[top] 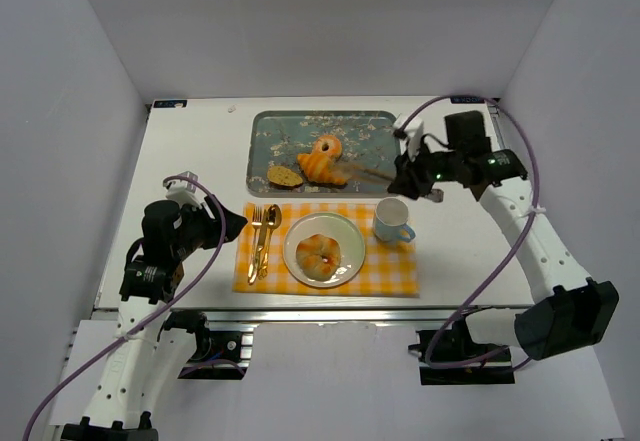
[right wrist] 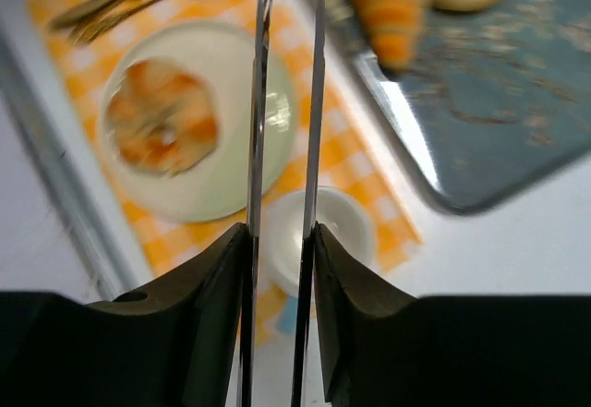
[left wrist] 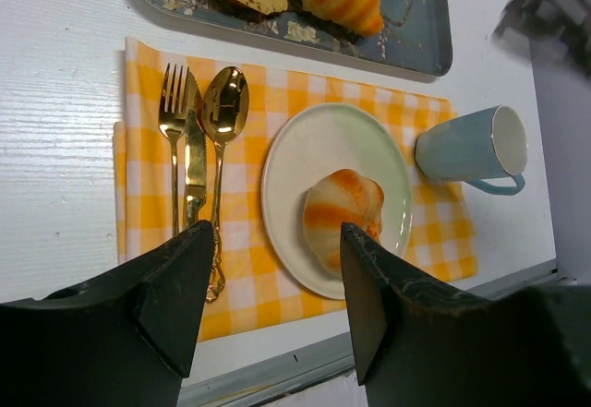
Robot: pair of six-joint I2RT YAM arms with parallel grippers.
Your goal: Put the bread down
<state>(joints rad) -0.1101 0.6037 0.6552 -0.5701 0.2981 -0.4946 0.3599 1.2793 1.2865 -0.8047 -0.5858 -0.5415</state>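
Observation:
The bread (top: 318, 254), a round golden-orange lobed bun, lies on the pale plate (top: 350, 236) on the yellow checked mat; it also shows in the left wrist view (left wrist: 343, 213) and, blurred, in the right wrist view (right wrist: 162, 116). My left gripper (top: 228, 227) is open and empty, left of the mat, its jaws (left wrist: 277, 233) wide apart high above the table. My right gripper (top: 402, 183) is shut on metal tongs (top: 365, 171). The tong blades (right wrist: 259, 102) reach toward the tray, slightly apart and holding nothing.
A blue patterned tray (top: 265, 131) at the back holds a croissant (top: 322, 169), a ring pastry (top: 326, 147) and a dark bread slice (top: 285, 176). A light blue cup (top: 392, 221) stands right of the plate. Gold fork, knife and spoon (top: 262, 236) lie left of it.

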